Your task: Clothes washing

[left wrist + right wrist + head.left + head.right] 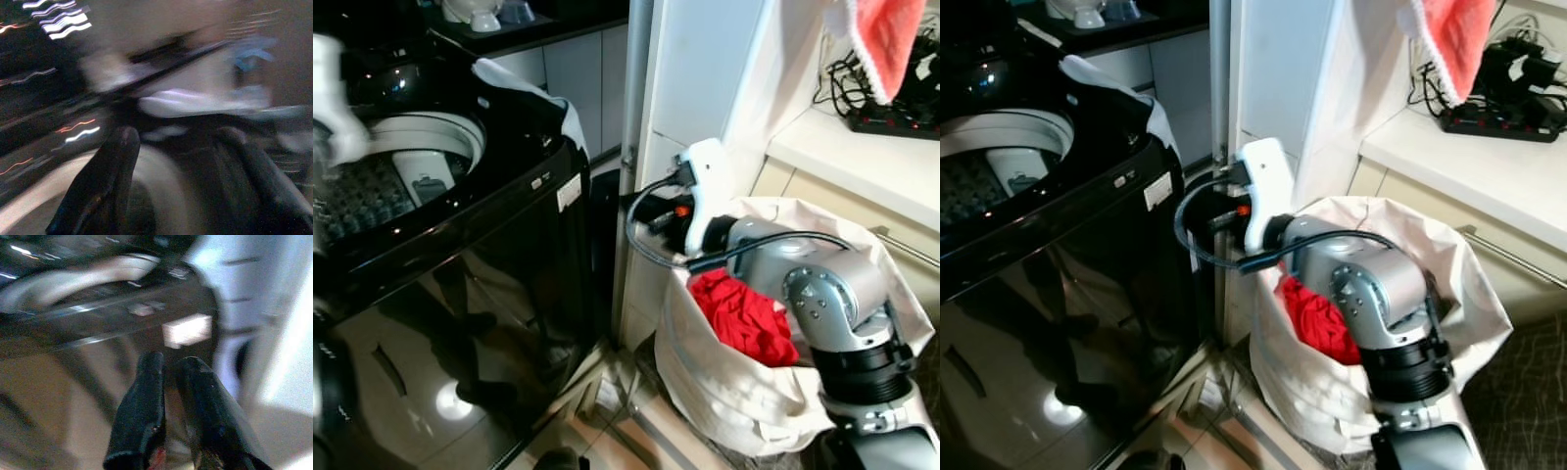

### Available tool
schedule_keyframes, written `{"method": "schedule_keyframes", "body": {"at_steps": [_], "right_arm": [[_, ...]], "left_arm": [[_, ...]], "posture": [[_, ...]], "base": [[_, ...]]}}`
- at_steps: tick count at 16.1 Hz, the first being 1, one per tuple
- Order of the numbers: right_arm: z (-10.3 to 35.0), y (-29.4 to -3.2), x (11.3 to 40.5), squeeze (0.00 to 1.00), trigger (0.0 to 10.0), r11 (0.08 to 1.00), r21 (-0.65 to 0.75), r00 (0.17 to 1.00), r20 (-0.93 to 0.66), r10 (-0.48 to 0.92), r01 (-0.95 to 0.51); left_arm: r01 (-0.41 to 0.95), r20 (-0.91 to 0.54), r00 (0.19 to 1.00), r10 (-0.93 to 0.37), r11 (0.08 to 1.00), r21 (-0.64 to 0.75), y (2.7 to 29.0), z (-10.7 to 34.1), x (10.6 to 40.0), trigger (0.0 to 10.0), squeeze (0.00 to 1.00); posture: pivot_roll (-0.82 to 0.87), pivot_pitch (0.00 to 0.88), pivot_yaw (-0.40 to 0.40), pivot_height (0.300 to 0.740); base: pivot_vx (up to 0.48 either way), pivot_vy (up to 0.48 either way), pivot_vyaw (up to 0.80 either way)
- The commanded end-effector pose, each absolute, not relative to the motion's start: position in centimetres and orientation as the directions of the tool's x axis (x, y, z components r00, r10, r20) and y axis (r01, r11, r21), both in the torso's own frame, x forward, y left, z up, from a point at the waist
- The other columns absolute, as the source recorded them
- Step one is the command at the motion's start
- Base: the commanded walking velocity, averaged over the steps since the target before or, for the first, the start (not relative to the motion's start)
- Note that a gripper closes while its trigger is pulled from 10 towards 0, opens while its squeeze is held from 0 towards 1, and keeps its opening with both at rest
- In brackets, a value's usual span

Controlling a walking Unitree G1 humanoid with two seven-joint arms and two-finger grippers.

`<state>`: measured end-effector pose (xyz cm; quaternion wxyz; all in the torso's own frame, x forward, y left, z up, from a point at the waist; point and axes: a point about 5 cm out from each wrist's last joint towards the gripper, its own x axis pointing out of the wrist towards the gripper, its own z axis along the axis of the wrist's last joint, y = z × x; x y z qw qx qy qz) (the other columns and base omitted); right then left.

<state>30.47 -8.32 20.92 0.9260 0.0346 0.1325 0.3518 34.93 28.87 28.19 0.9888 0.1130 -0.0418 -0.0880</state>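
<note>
Right arm: silver elbow and forearm closest to the head camera, bent over the laundry bag (724, 392); forearm reaches toward the gap between washer and white cabinet (705, 69).
Right jaws (168, 411): right wrist view has the two black fingers nearly together, only a thin slit between; a bit of red at their base, can't tell if cloth is pinched there. Blurred.
Left jaws (181, 181): spread wide, nothing between; blurred, above the pale drum rim (29, 210) of the washer.
Task's thing: red clothes (744, 318) bunched inside the cream laundry bag, on the floor just beside the washer's right side.
Washing machine (460, 294): black top-loader, lid open, drum (372, 186) exposed, on the robot's left.
Key relation: red clothes lie under and behind the right forearm, so the right jaws point away from them toward the washer front. Right arm is nearer the bag, left arm nearer the drum. No clear long axis, it's a crumpled heap.
Judgement: probably mid-transfer between bag and drum; uncertain.
View differences: head views give bag, clothes and arm pose; right wrist view gives finger gap plus white label (187, 329) on the washer; left wrist view gives drum opening.
Extras: pink towel (886, 39) hanging above the bench (862, 157); power strip (1498, 122) on it.
</note>
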Motion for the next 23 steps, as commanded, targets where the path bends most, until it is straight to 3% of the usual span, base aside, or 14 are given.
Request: {"method": "schedule_keyframes", "body": {"at_steps": [1,2,3,5,8,11,19,22,23], "right_arm": [[20.3,-10.4,31.5,0.00,10.0,0.838,0.053,0.801,-0.269,0.535,-0.543],[18.8,-12.4,32.1,0.18,10.0,0.872,-0.068,0.826,-0.363,0.432,-0.485],[17.6,-14.0,32.3,1.00,10.0,0.892,-0.086,0.826,-0.427,0.369,-0.444],[16.4,-15.6,32.6,1.00,10.0,0.915,-0.084,0.824,-0.473,0.312,-0.395],[12.6,-19.9,33.2,1.00,10.0,0.948,-0.137,0.786,-0.600,0.153,-0.289],[10.7,-21.3,34.1,1.00,10.0,0.969,-0.110,0.777,-0.620,0.105,-0.219],[8.3,-21.3,35.4,1.00,10.0,0.981,-0.046,0.780,-0.614,0.120,-0.187],[6.9,-21.1,35.1,1.00,10.0,0.975,-0.110,0.766,-0.638,0.081,-0.195],[6.5,-21.3,34.8,0.15,10.0,0.968,-0.168,0.762,-0.647,0.036,-0.187]], "left_arm": [[0.420,0.064,0.893,-0.446,0.874,0.244,25.1,28.4,34.2,10.0,0.00],[0.584,0.007,0.795,-0.606,0.769,0.260,21.9,26.6,33.0,10.0,0.00],[0.663,-0.038,0.736,-0.676,0.709,0.242,19.8,24.7,32.3,10.0,0.00],[0.691,-0.053,0.712,-0.700,0.685,0.233,18.1,23.2,32.0,10.0,0.00],[0.773,-0.056,0.627,-0.777,0.612,0.167,13.4,19.9,30.7,10.0,0.00],[0.829,-0.079,0.552,-0.830,0.537,0.158,11.9,18.8,29.3,10.0,0.00],[0.854,-0.148,0.516,-0.844,0.491,0.172,12.0,18.1,27.0,10.0,0.00],[0.919,-0.171,0.395,-0.903,0.388,0.072,12.0,18.8,24.8,10.0,0.00],[0.924,-0.178,0.382,-0.907,0.375,0.070,11.9,18.6,24.4,10.0,0.00]], "posture": [[0.02,0.000,-0.004,0.740],[0.01,0.000,0.001,0.740],[0.01,0.000,0.005,0.740],[0.01,0.000,0.007,0.740],[-0.01,0.000,0.020,0.740],[0.00,0.000,0.026,0.740],[0.08,0.000,0.031,0.740],[0.15,0.000,0.034,0.740],[0.16,0.000,0.037,0.740]], "base": [[0.000,0.000,0.00],[0.000,0.000,0.00],[0.000,0.000,0.00],[0.000,0.000,0.00],[0.000,0.000,0.00],[0.000,0.000,0.00],[0.000,0.000,0.00],[0.000,0.000,0.00],[0.000,0.000,0.00]]}}
